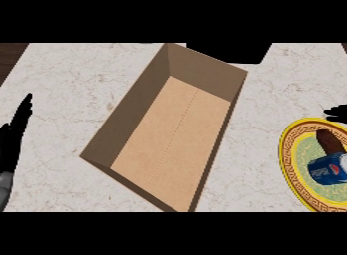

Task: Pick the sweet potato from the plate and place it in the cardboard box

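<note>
Sweet potato [328,141] seen just below right hand [346,112], lying on plate [286,149]. Long axis steep: upper end tipped toward hand, lower end met by blue can [334,169] laid on same plate. Right hand's fingers held straight, pointed left, nothing gripped, just above plate rim at view's right edge. Strip of counter [258,124] left between plate and cardboard box [169,144]. Box set well left of hand, top open, turned diagonal. Left hand [3,149] rested left of box at view's left edge, fingers straight, upward, nothing held.
</note>
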